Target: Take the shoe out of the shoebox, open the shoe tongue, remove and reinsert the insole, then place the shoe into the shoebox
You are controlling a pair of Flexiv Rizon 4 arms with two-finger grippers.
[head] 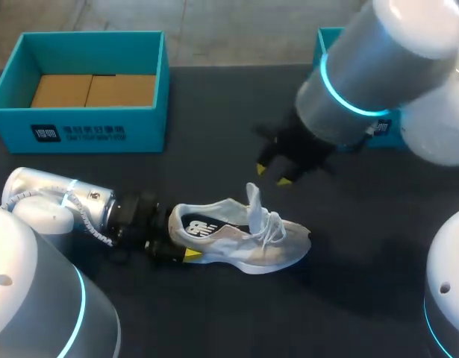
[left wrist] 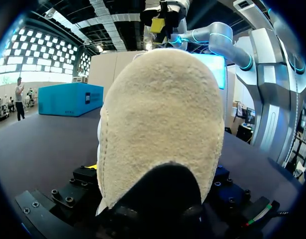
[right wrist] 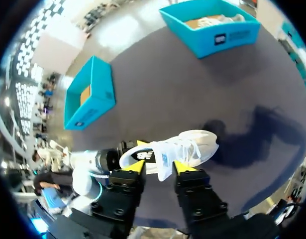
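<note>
On the dark table [head: 348, 298], well apart from the empty teal cardboard shoebox [head: 80, 123] at the far left: white mesh sneaker [head: 244, 242], upright on its sole, toe pointing toward the right arm's side. Clamped at the heel by the left gripper [head: 180, 236], with one yellow tip showing on the near side and, from the right wrist view, another on the far side. Mostly pale suede heel to be seen from the left wrist itself. Poised above the white laces [head: 272, 226], the right gripper [head: 272, 174], fingers spread wide and holding nothing, with the white tongue [head: 253, 200] standing straight up just below them. Judged to be at the tongue-opening step, probably near its end: shoe out of the box, tongue raised, dark insole [head: 201, 226] still seated inside the collar. Next, most likely: lower the spread right fingers into the mouth behind the tongue, pinch the insole's edge, and peel it up and out while holding the heel steady. Worth watching for laces snagging a fingertip. Second teal box [head: 330, 41] at the far right, not involved.
</note>
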